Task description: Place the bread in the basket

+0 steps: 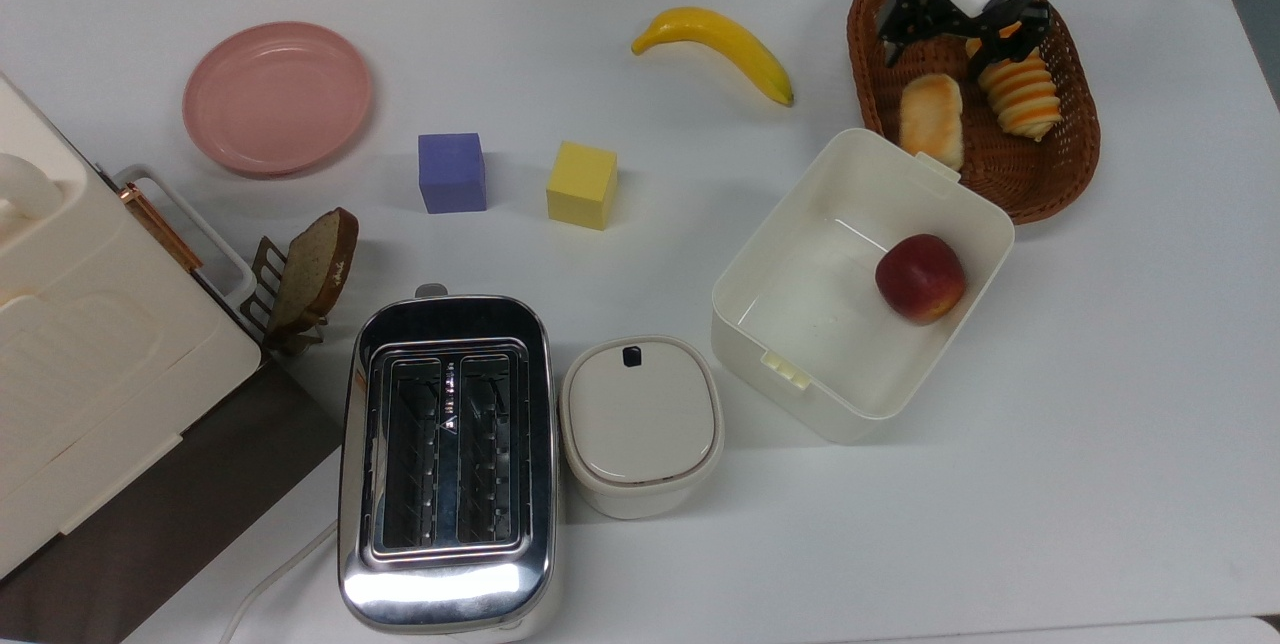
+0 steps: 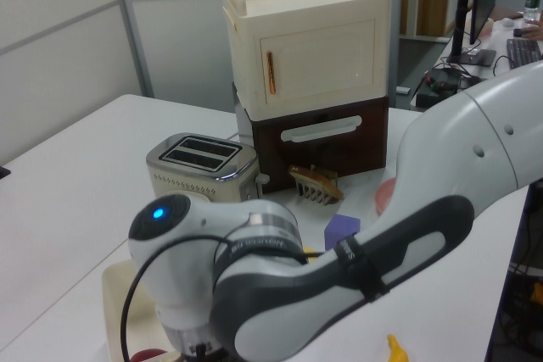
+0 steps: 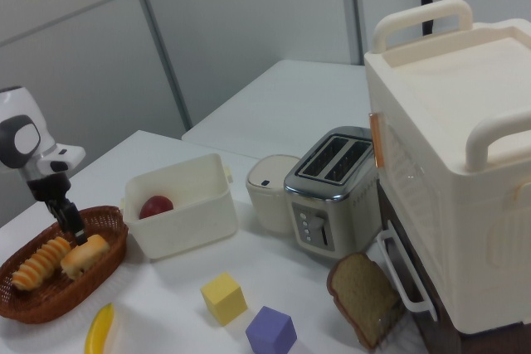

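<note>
Your bread [image 1: 931, 119] lies in the basket [image 1: 1050, 179] beside the striped roll [image 1: 1022, 94], while your gripper [image 1: 962, 37] hovers just above it, jaws apart and holding nothing.

White Franka arm with dark grey joint bands and a black two-finger gripper

The arm [image 2: 356, 235] wore smooth, glossy white rounded shells, with a broad dark grey band curving along one link and grey rings at the joints. A round blue light glowed on the dark grey cap of the nearest joint in the left view, and a thin black cable looped down beside it. The hand housing was a white block with a small dark mark on its top face, and the gripper [image 1: 958, 34] below it was black, angular and open-framed.
</note>
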`<state>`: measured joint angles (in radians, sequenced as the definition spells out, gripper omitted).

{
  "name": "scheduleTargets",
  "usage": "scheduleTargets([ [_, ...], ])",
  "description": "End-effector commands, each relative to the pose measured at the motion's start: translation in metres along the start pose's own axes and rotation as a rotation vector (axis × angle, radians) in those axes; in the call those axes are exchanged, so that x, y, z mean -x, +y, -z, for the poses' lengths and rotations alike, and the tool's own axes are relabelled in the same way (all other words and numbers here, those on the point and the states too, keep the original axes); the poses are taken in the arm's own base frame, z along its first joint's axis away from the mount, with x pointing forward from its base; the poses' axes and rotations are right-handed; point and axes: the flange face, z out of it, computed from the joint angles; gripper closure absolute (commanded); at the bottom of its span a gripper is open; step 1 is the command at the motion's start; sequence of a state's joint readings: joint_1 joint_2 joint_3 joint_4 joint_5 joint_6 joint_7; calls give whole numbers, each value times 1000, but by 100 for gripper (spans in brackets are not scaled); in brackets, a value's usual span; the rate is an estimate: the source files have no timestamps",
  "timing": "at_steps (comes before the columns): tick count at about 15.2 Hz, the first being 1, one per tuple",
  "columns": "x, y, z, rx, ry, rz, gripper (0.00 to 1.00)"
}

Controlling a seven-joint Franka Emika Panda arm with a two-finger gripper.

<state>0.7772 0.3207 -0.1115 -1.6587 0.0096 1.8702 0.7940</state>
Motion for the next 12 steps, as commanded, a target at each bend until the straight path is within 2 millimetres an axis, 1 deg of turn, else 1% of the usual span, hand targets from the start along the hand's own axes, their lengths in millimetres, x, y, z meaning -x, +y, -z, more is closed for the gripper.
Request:
scheduleTargets([
  [1,-11,59,44,54,-29,-6,0],
  [2,-19,82,57,52,-41,6,0],
  [3,-36,122,73,38,-50,3,0],
  [5,-59,182,88,20,-62,-3,0],
  [6,-72,215,93,12,-70,-15,0],
  [9,-99,304,99,-14,-78,-36,0],
  [10,-106,329,100,-23,-77,-48,0],
  [12,-116,368,97,-32,-75,-77,0],
])
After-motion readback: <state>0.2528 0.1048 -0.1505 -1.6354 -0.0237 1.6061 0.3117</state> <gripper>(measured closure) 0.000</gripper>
